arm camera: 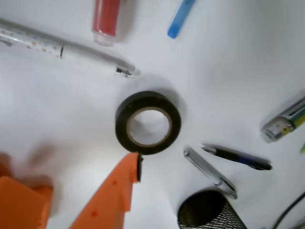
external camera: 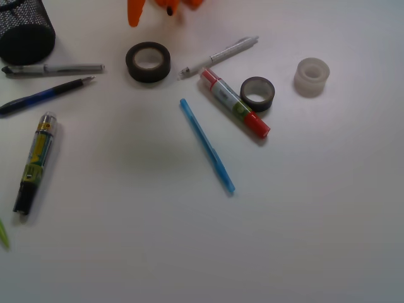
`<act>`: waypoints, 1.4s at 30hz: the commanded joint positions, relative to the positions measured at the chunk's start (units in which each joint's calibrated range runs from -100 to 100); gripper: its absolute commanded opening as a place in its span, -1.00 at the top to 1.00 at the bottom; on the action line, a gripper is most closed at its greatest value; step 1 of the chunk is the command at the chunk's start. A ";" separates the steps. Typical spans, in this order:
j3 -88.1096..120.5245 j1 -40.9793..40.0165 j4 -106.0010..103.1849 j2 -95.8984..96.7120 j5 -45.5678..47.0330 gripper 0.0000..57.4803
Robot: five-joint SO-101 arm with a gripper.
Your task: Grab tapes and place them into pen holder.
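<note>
On the white table [external camera: 315, 240], by descending size: pen holder [external camera: 24, 28], black mesh, upright at the far left corner. Orange gripper [external camera: 154, 14], at the top edge above the tapes, holding nothing; it is spread wide open. Black tape [external camera: 148, 62], lying flat just below one fingertip [arm camera: 136, 164]. Whitish tape [external camera: 312, 76], far right. Dark grey tape [external camera: 257, 93], touching the red-capped marker [external camera: 235, 112].
</note>
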 commanded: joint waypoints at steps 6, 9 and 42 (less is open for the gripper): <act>4.80 7.09 -6.79 10.30 -3.47 -0.36; 8.16 10.23 -12.13 10.72 -0.83 -0.36; 11.42 10.91 -25.60 30.02 2.54 -0.07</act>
